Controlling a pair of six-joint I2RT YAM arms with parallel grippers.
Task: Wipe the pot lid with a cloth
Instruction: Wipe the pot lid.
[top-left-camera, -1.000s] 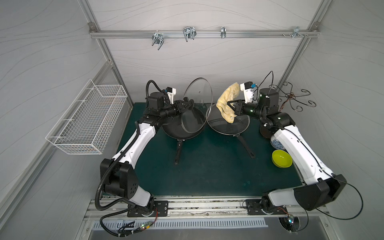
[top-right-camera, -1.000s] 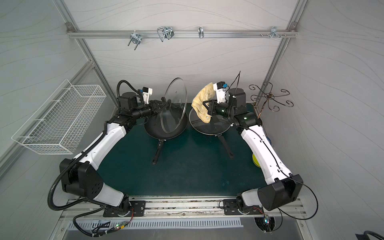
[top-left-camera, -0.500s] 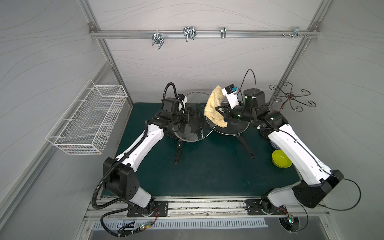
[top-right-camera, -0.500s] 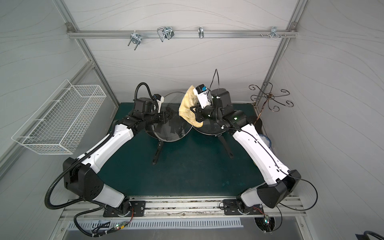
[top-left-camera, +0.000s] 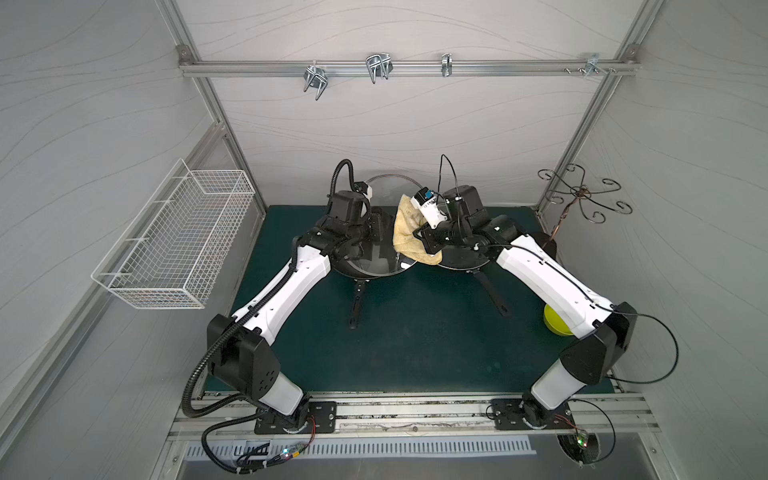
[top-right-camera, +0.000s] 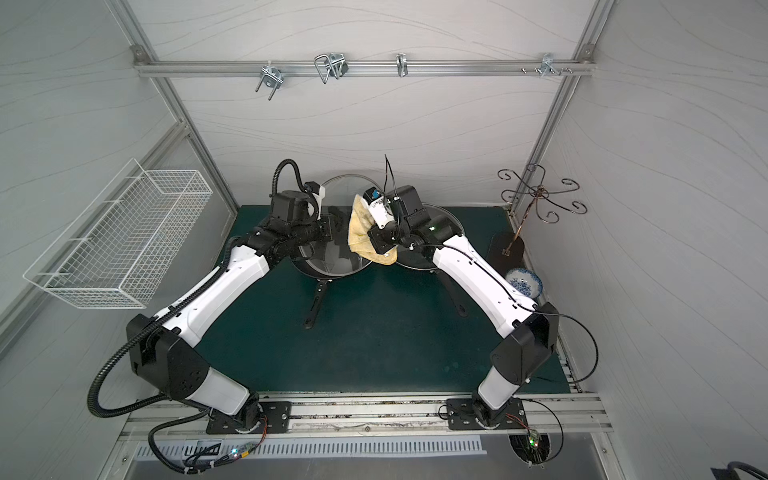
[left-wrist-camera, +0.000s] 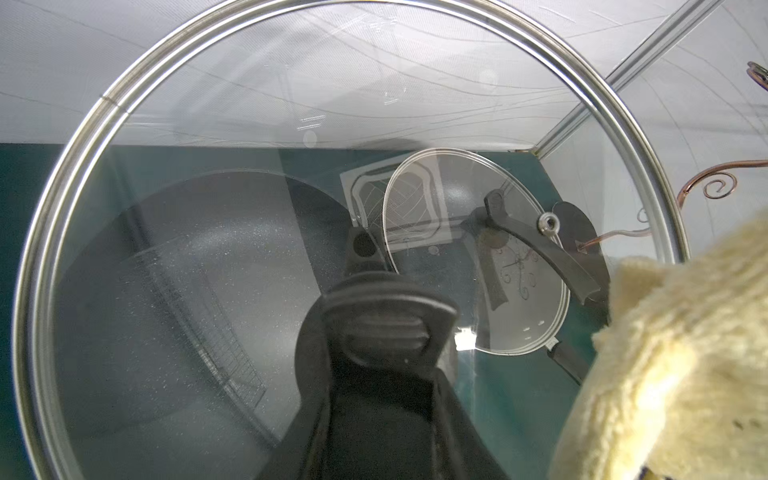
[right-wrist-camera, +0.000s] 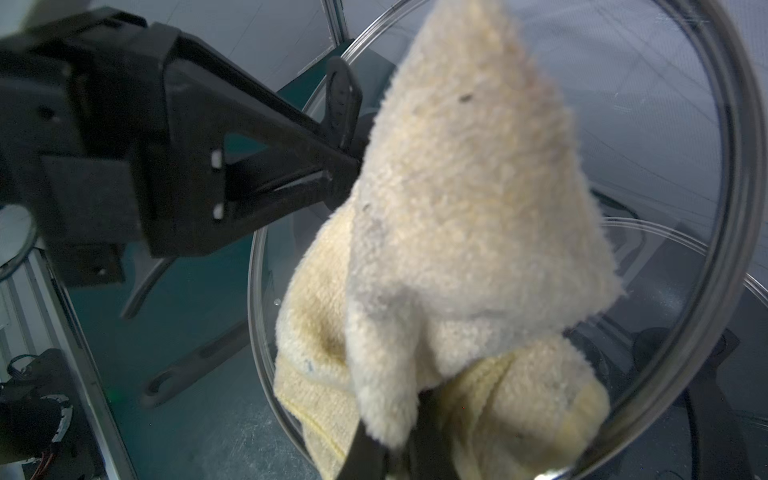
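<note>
The pot lid (top-left-camera: 376, 259), round glass with a steel rim, hangs tilted above the left frying pan in both top views (top-right-camera: 328, 264). My left gripper (top-left-camera: 374, 226) is shut on the lid's black handle (left-wrist-camera: 382, 328). In the left wrist view the lid's glass (left-wrist-camera: 208, 166) fills the frame. The cloth (top-left-camera: 409, 230), pale yellow terry with grey stains, lies against the lid's right side (top-right-camera: 361, 232). My right gripper (top-left-camera: 424, 243) is shut on it. In the right wrist view the cloth (right-wrist-camera: 465, 208) covers the glass inside the rim (right-wrist-camera: 731, 208).
The left pan (left-wrist-camera: 187, 291) sits under the lid. The right pan (top-left-camera: 461, 259) carries a second clear lid (left-wrist-camera: 478, 270). Both pan handles (top-left-camera: 356, 303) point forward. Yellow bowl (top-left-camera: 555, 322), patterned bowl (top-right-camera: 523, 282) and copper hook stand (top-left-camera: 582, 195) are right; the wire basket (top-left-camera: 174, 237) is left.
Both arms swung inward to the middle. The lid turned from nearly edge-on to facing the cloth, and the cloth came left against its right side.
</note>
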